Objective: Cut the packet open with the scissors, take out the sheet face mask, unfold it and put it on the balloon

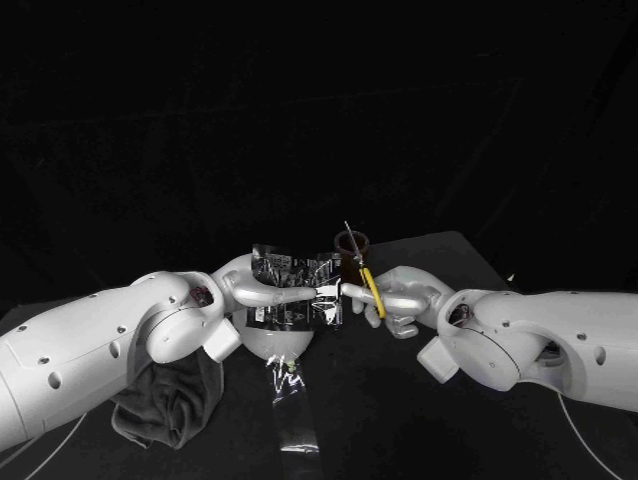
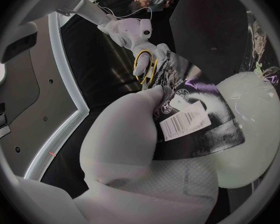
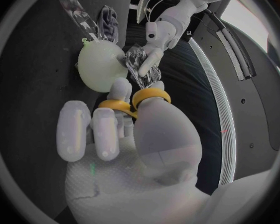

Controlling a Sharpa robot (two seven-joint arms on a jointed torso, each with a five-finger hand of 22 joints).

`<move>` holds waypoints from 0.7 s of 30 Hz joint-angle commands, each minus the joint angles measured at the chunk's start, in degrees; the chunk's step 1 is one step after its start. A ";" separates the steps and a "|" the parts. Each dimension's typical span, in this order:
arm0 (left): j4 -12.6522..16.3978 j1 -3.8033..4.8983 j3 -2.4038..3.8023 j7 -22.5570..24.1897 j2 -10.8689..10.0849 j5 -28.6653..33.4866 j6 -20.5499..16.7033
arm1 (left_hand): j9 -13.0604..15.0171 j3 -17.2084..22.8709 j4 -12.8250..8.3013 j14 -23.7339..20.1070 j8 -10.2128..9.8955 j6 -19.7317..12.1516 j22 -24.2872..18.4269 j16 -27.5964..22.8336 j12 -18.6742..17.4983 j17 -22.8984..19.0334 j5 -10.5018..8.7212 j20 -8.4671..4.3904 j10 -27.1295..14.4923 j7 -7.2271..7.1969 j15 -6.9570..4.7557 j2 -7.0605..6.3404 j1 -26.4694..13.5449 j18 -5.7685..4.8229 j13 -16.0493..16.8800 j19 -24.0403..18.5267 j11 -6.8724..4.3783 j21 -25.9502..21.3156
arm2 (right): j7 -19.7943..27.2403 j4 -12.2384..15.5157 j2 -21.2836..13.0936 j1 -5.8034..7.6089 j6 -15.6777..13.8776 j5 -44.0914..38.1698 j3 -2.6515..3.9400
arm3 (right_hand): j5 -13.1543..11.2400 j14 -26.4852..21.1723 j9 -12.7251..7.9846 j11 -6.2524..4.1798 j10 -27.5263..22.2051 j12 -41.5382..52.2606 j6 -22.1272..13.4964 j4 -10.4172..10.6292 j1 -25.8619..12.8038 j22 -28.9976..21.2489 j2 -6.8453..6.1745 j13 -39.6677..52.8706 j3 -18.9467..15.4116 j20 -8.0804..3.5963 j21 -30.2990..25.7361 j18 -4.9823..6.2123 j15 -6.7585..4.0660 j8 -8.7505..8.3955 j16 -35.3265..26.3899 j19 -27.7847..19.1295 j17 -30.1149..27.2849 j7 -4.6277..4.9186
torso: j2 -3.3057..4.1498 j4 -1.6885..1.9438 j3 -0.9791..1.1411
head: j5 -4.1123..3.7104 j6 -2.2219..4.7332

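By the balloon (image 1: pixel 279 342), left robot hand (image 1: pixel 251 283) holds packet (image 1: pixel 285 268), scissors (image 1: pixel 365 296) beside edge.

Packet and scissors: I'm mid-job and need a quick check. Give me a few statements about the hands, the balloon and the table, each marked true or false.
1. The left hand holds the packet. True.
2. The scissors lie on the table. False: the right hand holds them by their yellow handles.
3. The balloon sits right next to the packet. True.
4. The sheet mask already covers the balloon. False: the balloon is bare.
5. A dark cloth lies beside the right arm. False: it lies beside the left arm.
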 commanded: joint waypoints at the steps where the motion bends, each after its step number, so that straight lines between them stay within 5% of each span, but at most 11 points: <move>1: 0.17 -0.01 0.02 0.07 -0.11 1.31 -0.61 | 5.99 1.07 -1.38 -0.01 0.21 0.29 -0.03 0.33 0.08 0.09 0.20 -0.16 0.86 0.04 -0.26 0.60 -0.22 0.74 0.07 0.37 -0.63 0.32 | -0.20 -0.38 -0.60 0.23 -2.37 0.50 0.04 | 0.00 4.99 2.25 -5.18 8.71 34.46 3.27 -0.48 6.02 11.48 4.72 8.18 -1.43 -0.49 1.27 -1.14 -2.27 2.10 0.85 0.98 3.51 -3.34 | -0.02 0.00 -0.01 | -0.14 0.07; 2: 0.18 -0.01 0.02 0.12 -0.18 1.70 -0.77 | 5.99 1.07 -1.38 -0.01 0.21 0.29 -0.03 0.33 0.08 0.09 0.20 -0.16 0.86 0.04 -0.26 0.60 -0.22 0.74 0.07 0.37 -0.63 0.32 | -0.06 -0.53 -0.82 0.29 -2.58 0.71 0.04 | 0.10 5.06 4.04 -5.30 8.40 35.77 2.55 -0.33 6.36 11.51 4.84 9.51 -1.91 -0.75 1.44 -1.23 -2.69 3.09 0.97 1.09 3.81 -3.68 | -0.02 0.02 -0.01 | -0.16 0.09; 6: 0.29 -0.01 0.02 0.37 -0.40 3.27 -1.20 | 6.00 1.08 -1.39 -0.02 0.21 0.28 -0.03 0.33 0.07 0.10 0.20 -0.16 0.86 0.04 -0.26 0.61 -0.23 0.74 0.07 0.37 -0.63 0.33 | 0.61 -1.15 -1.42 0.43 -2.73 1.59 0.03 | -0.07 4.54 5.08 -5.12 7.36 33.52 1.17 0.21 5.69 11.16 4.72 8.33 -1.86 -0.94 0.46 -0.95 -2.44 2.96 -0.06 0.42 1.83 -3.26 | -0.01 0.06 -0.04 | -0.27 0.27; 21: 1.25 -0.02 0.02 5.07 -2.36 19.97 -0.36 | 6.36 1.31 -1.48 -0.48 0.18 -0.01 -0.11 0.38 -0.09 0.69 0.20 -0.05 0.65 0.15 -0.14 0.88 -0.77 0.64 0.16 0.09 -0.51 0.20 | 2.75 -3.67 -2.32 0.33 -0.83 2.37 -0.11 | -0.08 2.83 4.87 -3.25 1.84 17.23 -2.79 0.24 4.94 9.61 3.56 -1.84 -1.88 0.23 -4.07 0.02 -0.91 -0.75 -3.18 -2.75 -3.07 -1.23 | 0.02 0.06 -0.08 | -0.17 0.67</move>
